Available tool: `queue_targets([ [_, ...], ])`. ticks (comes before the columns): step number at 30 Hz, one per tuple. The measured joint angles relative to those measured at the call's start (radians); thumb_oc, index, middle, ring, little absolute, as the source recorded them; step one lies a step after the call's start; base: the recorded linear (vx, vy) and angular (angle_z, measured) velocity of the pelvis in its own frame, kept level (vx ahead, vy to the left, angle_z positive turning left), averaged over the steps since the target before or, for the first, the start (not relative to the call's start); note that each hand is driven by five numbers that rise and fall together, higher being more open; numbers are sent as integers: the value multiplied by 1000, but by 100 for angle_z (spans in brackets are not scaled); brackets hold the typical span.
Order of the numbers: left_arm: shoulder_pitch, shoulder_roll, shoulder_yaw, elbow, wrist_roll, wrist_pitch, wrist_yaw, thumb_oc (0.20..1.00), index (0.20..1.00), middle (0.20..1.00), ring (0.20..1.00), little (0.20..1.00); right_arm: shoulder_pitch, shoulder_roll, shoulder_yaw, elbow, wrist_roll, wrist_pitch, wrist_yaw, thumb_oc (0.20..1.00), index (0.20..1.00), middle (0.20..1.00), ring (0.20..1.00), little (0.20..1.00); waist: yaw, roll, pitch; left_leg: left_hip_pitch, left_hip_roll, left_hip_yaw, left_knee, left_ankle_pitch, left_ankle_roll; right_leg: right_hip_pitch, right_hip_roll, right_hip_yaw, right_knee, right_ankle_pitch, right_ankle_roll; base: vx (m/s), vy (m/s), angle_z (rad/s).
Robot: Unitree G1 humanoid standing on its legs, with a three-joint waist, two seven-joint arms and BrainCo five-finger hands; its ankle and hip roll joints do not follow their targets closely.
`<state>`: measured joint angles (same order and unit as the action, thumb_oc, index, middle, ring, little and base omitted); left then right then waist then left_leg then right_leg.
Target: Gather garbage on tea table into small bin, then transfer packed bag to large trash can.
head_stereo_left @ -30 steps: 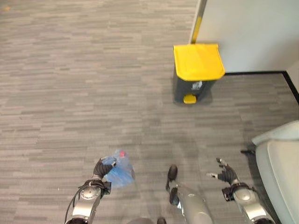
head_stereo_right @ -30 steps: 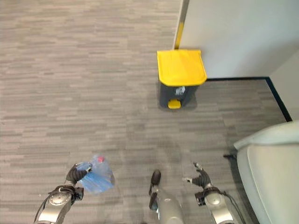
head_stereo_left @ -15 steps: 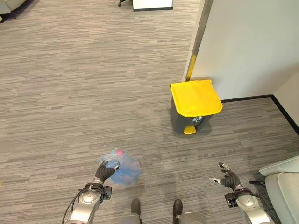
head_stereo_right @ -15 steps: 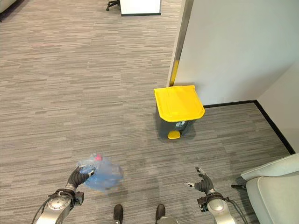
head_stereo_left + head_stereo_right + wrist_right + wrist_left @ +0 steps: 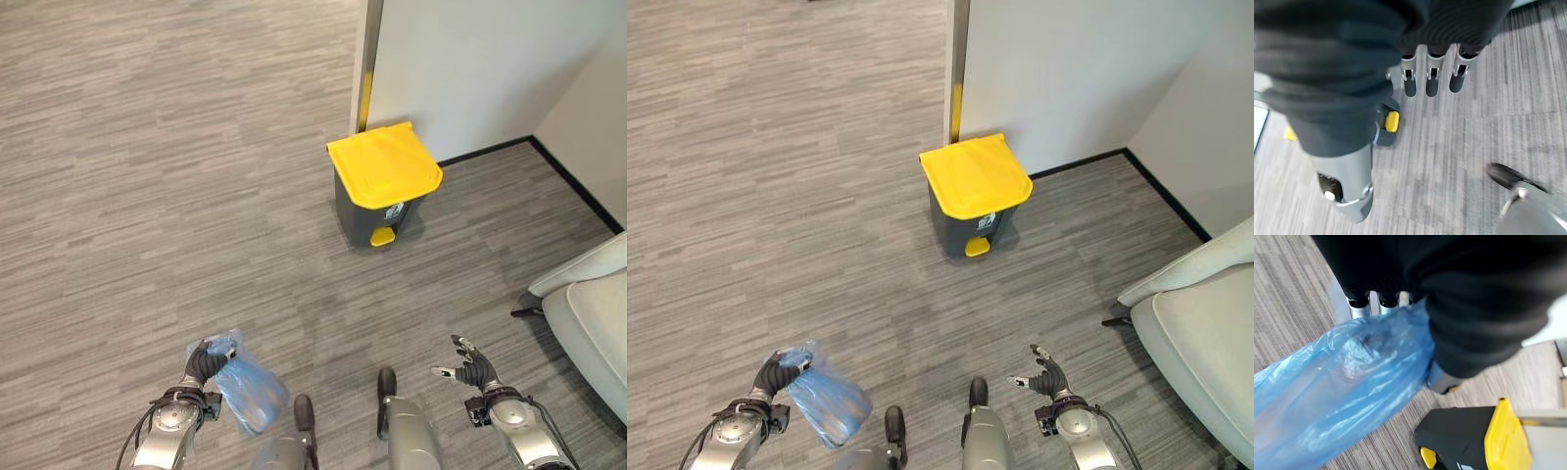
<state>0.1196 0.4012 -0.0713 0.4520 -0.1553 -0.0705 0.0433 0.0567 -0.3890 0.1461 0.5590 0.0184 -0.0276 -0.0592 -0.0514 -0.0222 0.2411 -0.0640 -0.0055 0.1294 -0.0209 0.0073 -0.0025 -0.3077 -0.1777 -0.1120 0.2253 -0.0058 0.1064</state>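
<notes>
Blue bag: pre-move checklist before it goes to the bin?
1. Grip: left hand is curled round the neck of the blue bag. Ok.
2. Bag off the floor: it hangs below the hand; clearance cannot tell.
3. Bag closed: neck bunched in the hand; whether it is tied, cannot tell.
4. Bin ready: the yellow lid of the trash can is shut. Not ok.
5. Pedal: yellow pedal at the base faces the robot. Ok.
6. Right hand is open and holds nothing. Ok.
</notes>
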Motion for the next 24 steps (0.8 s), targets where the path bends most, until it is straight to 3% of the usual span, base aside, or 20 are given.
queue_targets([
  [1,16,-12,4,-10,0,-1,0,200,200,200,200,200,3,-2,0,7,0,3,2,1000,1000,1000,1000,1000,1,9,1,14,23,-11,-1,-9,-15,20,20,-21,7,12,-21,242,-330,38],
  [2,37,-23,5,-24,-1,-1,-1,200,200,200,200,200,7,-1,2,9,0,9,4,1000,1000,1000,1000,1000,13,15,-5,23,58,-7,20,-19,-50,31,46,-50,32,-24,-60,138,-278,21],
  [4,60,-20,6,-25,-2,0,-2,200,200,200,200,200,-2,-1,-2,4,1,8,4,1000,1000,1000,1000,1000,21,11,-7,-13,121,-14,160,-37,-100,61,98,-67,34,-57,-107,154,-253,13],
  [6,55,-23,2,-17,-3,5,-4,200,200,200,200,200,-16,-4,-16,-1,1,5,2,1000,1000,1000,1000,1000,34,-23,-18,-99,143,-23,348,4,-99,82,115,-74,26,-83,-147,173,-209,1],
  [8,53,-35,2,-16,-4,13,-3,200,200,200,200,200,-15,-10,-20,2,1,6,-3,1000,1000,1000,1000,1000,30,-28,-18,-134,161,-68,488,33,-92,148,140,-76,10,-84,-169,124,-96,-6],
  [9,49,-38,-1,-20,-4,13,-3,200,200,200,200,200,-13,-10,-15,2,2,8,-4,1000,1000,1000,1000,1000,40,-45,-26,-168,146,-67,525,-2,-90,163,144,-59,-4,-77,-182,186,-92,-9],
  [10,49,-38,-1,-20,-4,13,-3,200,200,200,200,200,-13,-10,-15,2,2,8,-4,1000,1000,1000,1000,1000,40,-45,-26,-168,146,-67,525,-2,-90,163,144,-59,-4,-77,-182,156,-53,-28],
  [11,39,-42,1,-20,-5,13,-1,200,200,200,200,200,-16,-18,-6,-17,2,7,-4,1000,1000,1000,1000,1000,37,-55,-34,-211,84,-62,452,-41,-81,201,156,-38,-77,-69,-174,153,-27,-29],
  [13,27,-42,3,-15,-21,13,-2,200,200,200,200,200,-16,-19,-1,-16,2,11,-4,1000,1000,1000,1000,1000,40,-58,-30,-218,18,-22,211,-30,-67,280,191,-27,-181,-19,-182,286,11,-47],
  [14,25,-40,5,-10,-21,12,-1,200,200,200,200,200,-9,-19,0,-13,2,12,-6,1000,1000,1000,1000,1000,44,-47,-35,-232,13,-4,141,-13,-78,319,216,-22,-225,-29,-167,333,20,-36],
  [16,13,-39,6,-6,-21,11,1,200,200,200,200,200,-9,-13,1,22,2,12,-13,1000,1000,1000,1000,1000,62,-30,-35,-276,6,-5,67,36,-75,385,273,4,-279,-25,-176,258,65,-45],
  [19,38,-41,5,-5,-21,14,0,200,200,200,200,200,-14,-11,2,25,0,13,-17,1000,1000,1000,1000,1000,71,-29,-34,-258,-23,-8,69,90,3,441,286,42,-298,-31,-167,296,136,-67],
  [21,49,-48,5,-5,-21,14,-1,200,200,200,200,200,0,-11,1,26,-1,13,-18,1000,1000,1000,1000,1000,63,-24,-42,-193,-56,-10,69,80,24,492,277,62,-299,-57,-128,212,139,-44],
  [22,57,-50,5,-5,-21,14,-2,200,200,200,200,200,9,-12,2,26,-4,14,-17,1000,1000,1000,1000,1000,60,-6,-58,-161,-54,2,63,68,42,506,286,63,-297,-69,-111,132,94,-42],
  [23,64,-48,5,-5,-21,14,-1,200,200,200,200,200,13,-13,2,26,-12,14,-17,1000,1000,1000,1000,1000,58,12,-70,-129,-41,7,39,97,85,510,301,67,-276,-99,-94,115,80,-34],
  [24,59,-41,4,0,-21,15,-1,200,200,200,200,200,14,-4,3,30,-20,14,-17,1000,1000,1000,1000,1000,55,1,-69,-116,-50,20,31,130,107,510,290,66,-248,-131,-90,97,72,-24],
])
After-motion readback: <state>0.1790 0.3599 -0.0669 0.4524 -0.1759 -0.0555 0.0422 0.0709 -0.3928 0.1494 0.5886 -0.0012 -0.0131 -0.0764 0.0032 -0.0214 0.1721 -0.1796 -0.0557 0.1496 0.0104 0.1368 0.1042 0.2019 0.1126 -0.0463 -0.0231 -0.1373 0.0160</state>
